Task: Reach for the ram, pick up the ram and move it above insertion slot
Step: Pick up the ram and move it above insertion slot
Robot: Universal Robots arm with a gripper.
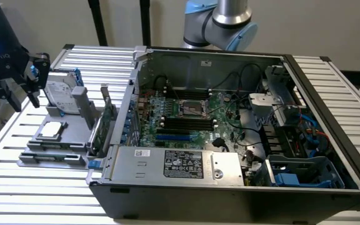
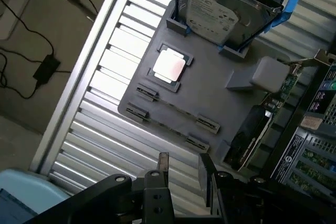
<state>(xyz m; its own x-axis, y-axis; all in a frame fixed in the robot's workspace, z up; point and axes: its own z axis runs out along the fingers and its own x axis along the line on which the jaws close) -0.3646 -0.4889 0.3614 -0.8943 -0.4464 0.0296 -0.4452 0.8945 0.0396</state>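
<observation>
Fingers [image 2: 164, 162] apart near tray [image 2: 210, 98] edge

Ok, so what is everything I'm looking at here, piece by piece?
table: one, silver slats, under everything
computer case: one, black, open-sided, on the table
motherboard: one, green, inside the case
tray: one, grey, at the exterior view's left
hard drive: one, silver in blue frame, upright on the tray
processor chip: one, silver, flat on the tray
expansion card: one, green, upright between tray and case
robot arm: one, silver and light blue, behind the case
end effector: one, black, open, beside the hard drive
</observation>
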